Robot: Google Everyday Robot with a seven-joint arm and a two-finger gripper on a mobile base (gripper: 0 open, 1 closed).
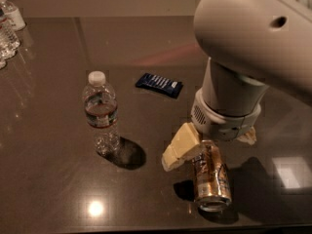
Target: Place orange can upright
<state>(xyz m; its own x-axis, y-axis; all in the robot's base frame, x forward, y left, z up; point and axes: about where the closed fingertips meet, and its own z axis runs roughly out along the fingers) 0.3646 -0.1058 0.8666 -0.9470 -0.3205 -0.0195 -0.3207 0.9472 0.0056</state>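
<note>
Camera view — gripper (208, 152) over lying can (213, 182)

One orange can (212, 179), jaws above it, one snack bar (159, 84), perhaps four bottles (101, 113)

The surface (48, 145) is dark, smooth and highly polished, mirroring a lamp spot near its front edge. The orange can (210, 177) is shiny coppery metal with a bright silver end rim. Toward the front right, the gripper (209, 150) has matt cream fingers (179, 150) of a rubbery look, spread either side of the can's upper end. The arm housing (243, 48) is smooth, pale plastic with a soft sheen. The water bottle (101, 113) is clear ribbed plastic with a matt white cap. The dark blue snack wrapper (159, 85) looks slightly glossy.
</note>
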